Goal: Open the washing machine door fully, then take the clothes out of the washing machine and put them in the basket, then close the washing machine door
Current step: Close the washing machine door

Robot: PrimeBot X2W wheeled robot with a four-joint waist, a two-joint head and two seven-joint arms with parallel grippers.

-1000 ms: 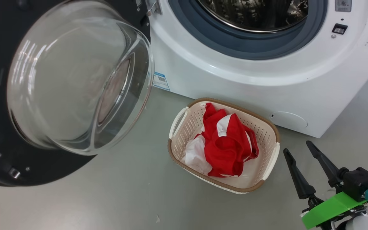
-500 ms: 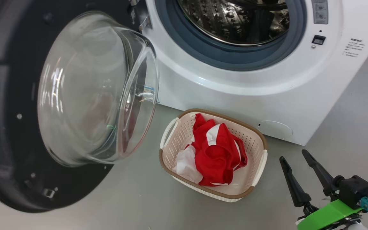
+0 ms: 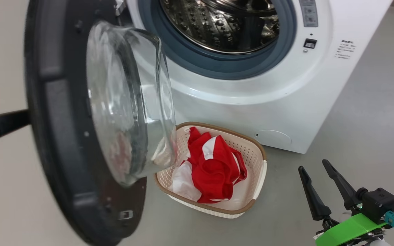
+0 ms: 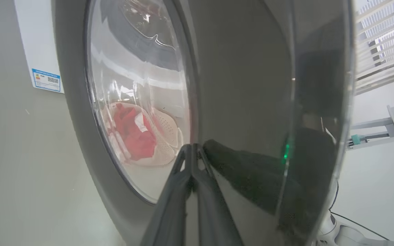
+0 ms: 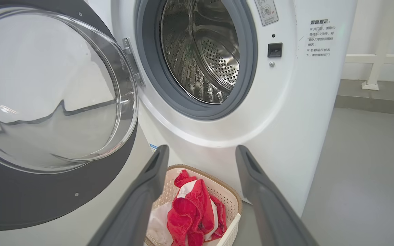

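Note:
The washing machine door (image 3: 56, 136) stands half swung, its glass window (image 3: 128, 102) bulging toward the washing machine (image 3: 238, 109). The steel drum (image 3: 217, 24) looks empty. My left gripper (image 4: 192, 147) is shut, tips pressed against the door's glossy outer face (image 4: 245, 85); one dark finger (image 3: 10, 121) reaches in behind the rim. The red and white clothes (image 3: 214, 167) lie in the basket (image 3: 255, 177) on the floor before the machine. My right gripper (image 3: 313, 164) hangs open and empty to the basket's right, pointing at basket (image 5: 233, 201) and clothes (image 5: 190, 212).
The door's lower edge and window overhang the basket's left end. Grey floor (image 3: 371, 112) spreads to the machine's right. A white railing (image 5: 375, 58) and a raised step (image 5: 371, 99) stand beyond the machine. The door latch slot (image 3: 310, 43) sits right of the mouth.
The door has swung from wide open toward the machine's mouth, and my left gripper's finger has appeared behind it. The head camera has also shifted. The right gripper keeps its place.

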